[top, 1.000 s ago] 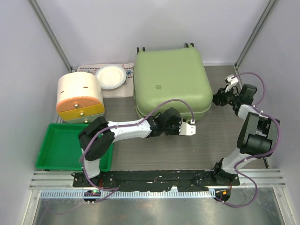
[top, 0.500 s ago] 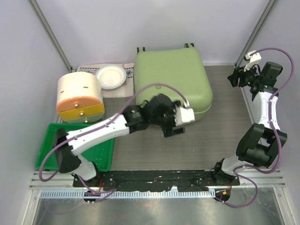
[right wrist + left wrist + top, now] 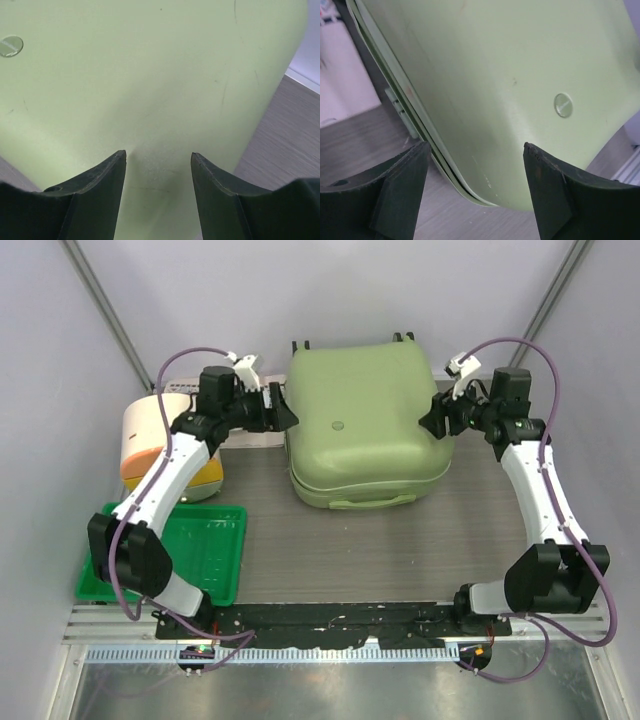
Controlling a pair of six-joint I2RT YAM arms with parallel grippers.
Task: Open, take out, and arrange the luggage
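Nearest you, at the near left corner of the table (image 3: 400, 550), the flat green tray (image 3: 215, 550) is lying just beside the left arm's base. Further along the left edge, the cream-and-orange round container (image 3: 140, 440) is sitting right under the left forearm, which is crossing over its top. That crowds the arm on that side.

Past the bare middle of the table, the luggage (image 3: 365, 420) is lying flat and shut against the middle of the far edge. Its carry handle (image 3: 372, 502) is facing you and its wheels are pointing at the back wall. A small round badge (image 3: 338, 425) is showing on the lid.

Your left gripper (image 3: 283, 410) is hovering at the luggage's left side, jaws spread wide and gripping nothing. In the left wrist view, the left gripper (image 3: 476, 145) is framing the pale shell (image 3: 510, 65) and its closing seam (image 3: 427, 135). Whether a finger is touching the shell, you cannot tell.

Your right gripper (image 3: 432, 425) is sitting at the luggage's right side, likewise released. In its wrist view the right gripper (image 3: 158, 154) is straddling a rounded corner of the luggage (image 3: 150, 75).

Farthest back on the left, a patterned mat (image 3: 180, 388) is peeking out behind the left wrist, between the container and the luggage.
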